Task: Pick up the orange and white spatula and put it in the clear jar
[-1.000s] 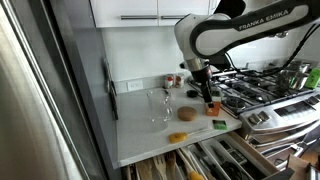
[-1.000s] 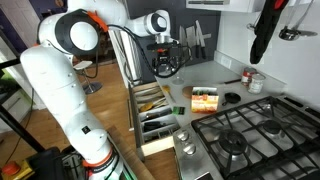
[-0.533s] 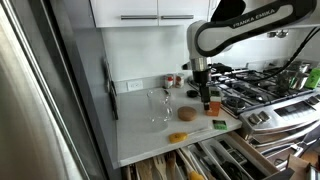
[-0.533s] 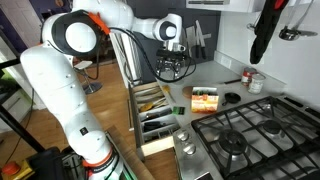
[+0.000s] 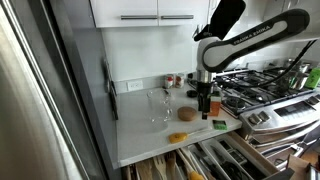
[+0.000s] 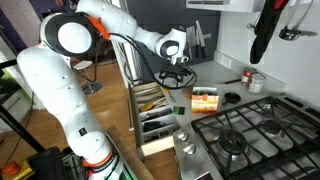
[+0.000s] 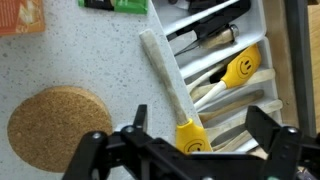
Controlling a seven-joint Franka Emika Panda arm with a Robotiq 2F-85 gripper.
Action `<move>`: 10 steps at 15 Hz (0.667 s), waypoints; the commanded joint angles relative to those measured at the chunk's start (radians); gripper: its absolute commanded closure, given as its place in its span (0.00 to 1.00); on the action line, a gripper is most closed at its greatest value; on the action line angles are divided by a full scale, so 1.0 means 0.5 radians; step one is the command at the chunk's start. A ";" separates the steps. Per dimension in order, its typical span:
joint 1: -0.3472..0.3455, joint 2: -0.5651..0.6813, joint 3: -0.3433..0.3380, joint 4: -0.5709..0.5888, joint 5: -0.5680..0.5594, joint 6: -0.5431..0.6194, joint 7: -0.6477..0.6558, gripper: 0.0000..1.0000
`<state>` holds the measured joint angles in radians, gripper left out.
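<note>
The orange and white spatula [image 7: 187,122] lies on the speckled counter by the drawer edge. Its pale handle points away and its orange-yellow smiley head is near me. In an exterior view it is a small orange shape [image 5: 180,137] near the counter's front. My gripper [image 7: 200,135] is open, hovering over the spatula's head with a finger on each side and not touching it. It also shows in both exterior views [image 5: 205,102] [image 6: 178,76]. The clear jar [image 5: 158,106] stands upright on the counter, beside the arm and nearer the wall.
A round cork disc [image 7: 55,125] lies beside the spatula. The open utensil drawer [image 7: 235,75] holds a second yellow smiley utensil [image 7: 240,64] and other tools. An orange box [image 5: 214,108], small spice jars [image 5: 172,81] and the gas stove [image 5: 265,90] are nearby.
The arm has moved down toward the counter. The gripper stays open and empty, and the objects have not moved.
</note>
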<state>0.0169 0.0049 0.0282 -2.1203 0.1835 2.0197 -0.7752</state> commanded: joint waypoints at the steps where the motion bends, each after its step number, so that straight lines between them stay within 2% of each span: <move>1: 0.003 0.000 -0.003 -0.005 -0.001 0.000 0.006 0.00; 3: 0.004 -0.005 -0.004 -0.005 -0.001 0.000 0.010 0.00; 6: 0.009 0.011 0.003 -0.098 0.025 0.097 -0.241 0.00; 10: 0.001 -0.013 0.005 -0.284 0.161 0.384 -0.551 0.00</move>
<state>0.0196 0.0180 0.0306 -2.1809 0.2063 2.1095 -0.9443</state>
